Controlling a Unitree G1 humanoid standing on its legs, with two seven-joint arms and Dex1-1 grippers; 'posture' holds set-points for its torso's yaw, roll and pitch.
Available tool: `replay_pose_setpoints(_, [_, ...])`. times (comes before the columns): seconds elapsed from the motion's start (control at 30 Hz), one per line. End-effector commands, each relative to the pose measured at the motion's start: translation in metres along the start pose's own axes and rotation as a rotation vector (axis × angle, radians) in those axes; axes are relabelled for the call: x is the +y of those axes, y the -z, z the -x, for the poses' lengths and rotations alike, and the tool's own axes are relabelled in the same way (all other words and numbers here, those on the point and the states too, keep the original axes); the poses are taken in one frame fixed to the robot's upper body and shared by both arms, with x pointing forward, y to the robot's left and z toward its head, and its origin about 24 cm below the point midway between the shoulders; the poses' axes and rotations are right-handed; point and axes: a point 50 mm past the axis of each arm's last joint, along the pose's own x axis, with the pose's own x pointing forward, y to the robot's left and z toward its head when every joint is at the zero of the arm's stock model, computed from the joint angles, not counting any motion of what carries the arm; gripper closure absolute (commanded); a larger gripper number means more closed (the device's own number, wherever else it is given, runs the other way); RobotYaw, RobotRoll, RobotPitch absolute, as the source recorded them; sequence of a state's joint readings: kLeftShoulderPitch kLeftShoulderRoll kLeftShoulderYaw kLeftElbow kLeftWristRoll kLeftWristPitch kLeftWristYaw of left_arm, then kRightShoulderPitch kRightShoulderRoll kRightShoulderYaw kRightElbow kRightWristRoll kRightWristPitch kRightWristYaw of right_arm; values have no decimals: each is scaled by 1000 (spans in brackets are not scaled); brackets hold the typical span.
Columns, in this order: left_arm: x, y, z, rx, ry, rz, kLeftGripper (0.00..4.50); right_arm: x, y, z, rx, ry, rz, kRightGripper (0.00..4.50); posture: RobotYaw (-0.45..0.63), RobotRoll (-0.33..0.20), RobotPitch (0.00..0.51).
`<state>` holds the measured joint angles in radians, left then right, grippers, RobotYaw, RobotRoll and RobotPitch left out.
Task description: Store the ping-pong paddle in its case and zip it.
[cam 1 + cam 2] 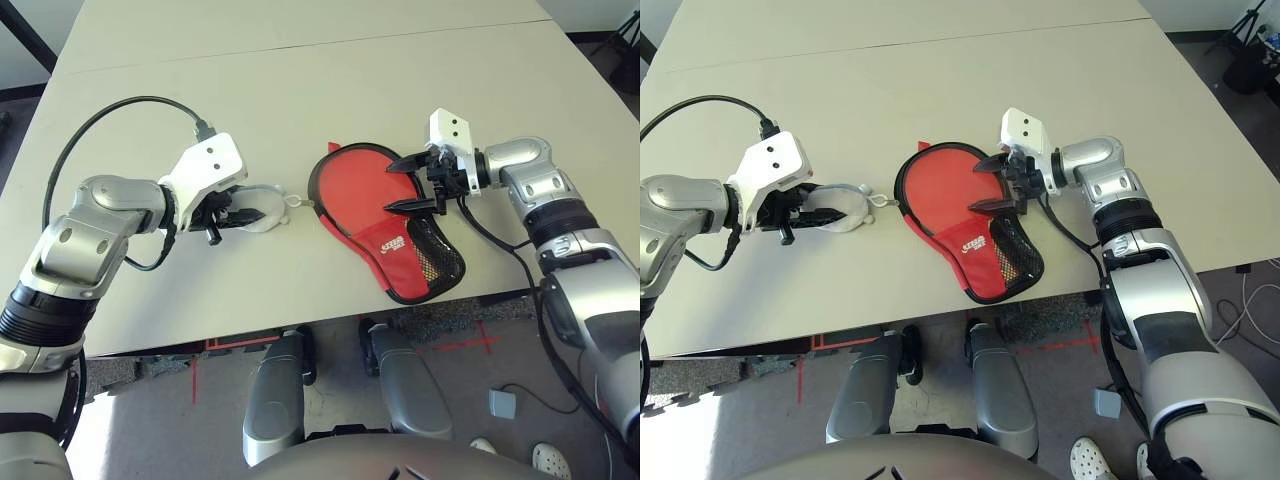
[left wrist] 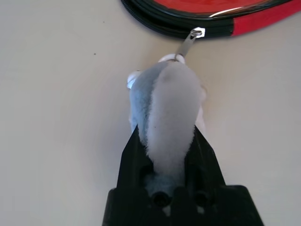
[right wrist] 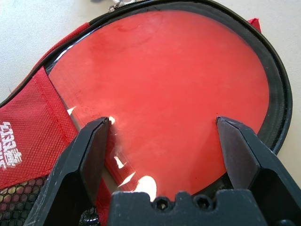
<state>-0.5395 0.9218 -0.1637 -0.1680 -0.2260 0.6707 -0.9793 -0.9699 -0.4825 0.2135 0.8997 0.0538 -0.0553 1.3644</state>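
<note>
One case, one ping-pong paddle, one white fuzzy ball — probably, two grippers

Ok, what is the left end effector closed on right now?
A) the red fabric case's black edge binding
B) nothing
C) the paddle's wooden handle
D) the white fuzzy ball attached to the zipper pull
D: in the left wrist view the left end effector is shut on the white fuzzy ball, which hangs from the metal zipper pull of the red fabric case.

Red case with black binding and mesh, glossy red paddle, white fuzzy ball.
</note>
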Motion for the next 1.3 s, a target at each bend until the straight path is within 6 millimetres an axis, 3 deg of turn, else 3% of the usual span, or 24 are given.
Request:
replay_pose_setpoints(0.03, [11, -6, -2, -15, -46, -39, 4299, 13, 24, -5, 89, -52, -34, 0, 57, 0, 263])
replay_pose_setpoints(0.43, [66, -36, -37, -184, -318, -21, 4303, 24, 35, -5, 153, -96, 25, 0, 39, 0, 262])
replay_pose_setpoints(0.77, [87, -72, -86, -319, -521, 26, 4318, 29, 39, -4, 170, -93, 22, 0, 9, 0, 262])
replay_pose_setpoints(0.97, [85, -100, -102, -435, -638, 40, 4319, 32, 41, -2, 175, -84, 14, 0, -15, 0, 265])
replay_pose_setpoints(1.23, [48, -135, -139, -544, -452, 62, 4320, 35, 43, 2, 181, -64, 1, 0, -45, 0, 267])
replay_pose_setpoints(1.3, [41, -142, -144, -574, -407, 75, 3595, 36, 44, 2, 180, -59, -1, 0, -49, 0, 267])
